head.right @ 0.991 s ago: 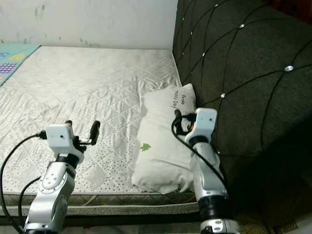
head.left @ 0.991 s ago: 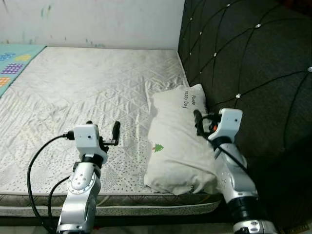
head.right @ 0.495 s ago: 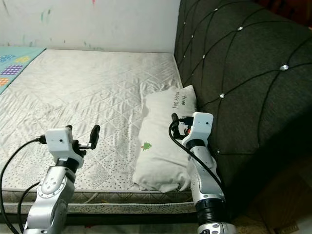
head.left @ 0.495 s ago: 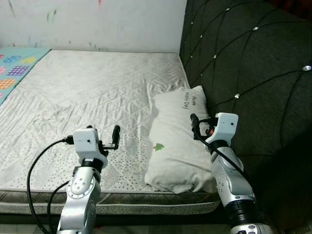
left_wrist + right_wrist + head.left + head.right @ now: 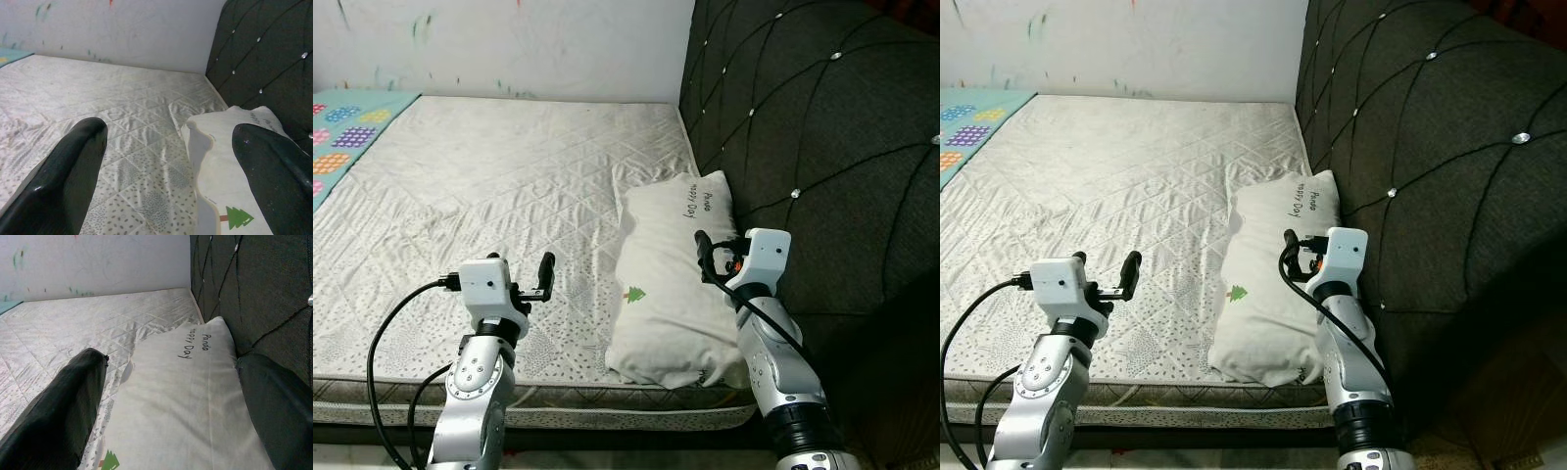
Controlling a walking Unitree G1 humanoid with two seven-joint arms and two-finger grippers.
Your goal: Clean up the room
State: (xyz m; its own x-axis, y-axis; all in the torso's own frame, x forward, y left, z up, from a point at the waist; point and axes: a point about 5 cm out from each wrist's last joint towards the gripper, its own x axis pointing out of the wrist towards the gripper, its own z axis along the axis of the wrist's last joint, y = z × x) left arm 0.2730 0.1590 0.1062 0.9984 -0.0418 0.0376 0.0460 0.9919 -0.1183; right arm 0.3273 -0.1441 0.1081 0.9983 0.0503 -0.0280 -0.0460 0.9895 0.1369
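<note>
Pillow (image 5: 674, 279) on the bed (image 5: 489, 186), against the headboard (image 5: 822, 147).
Left tool (image 5: 509, 279) spread above the mattress edge; right tool (image 5: 717, 257) spread over the pillow.

Both silver arms raised forward, elbows bent, forearms angled up from the bottom of the head views. Left pincer (image 5: 522, 272) held low at the robot's left, white wrist block on top, black cable looping off it down along the arm. Its fingers (image 5: 68, 171) are spread wide apart, nothing between them. Right pincer (image 5: 1304, 257) sits at about the same height. Its fingers (image 5: 58, 416) are also spread wide, nothing gripped.
</note>
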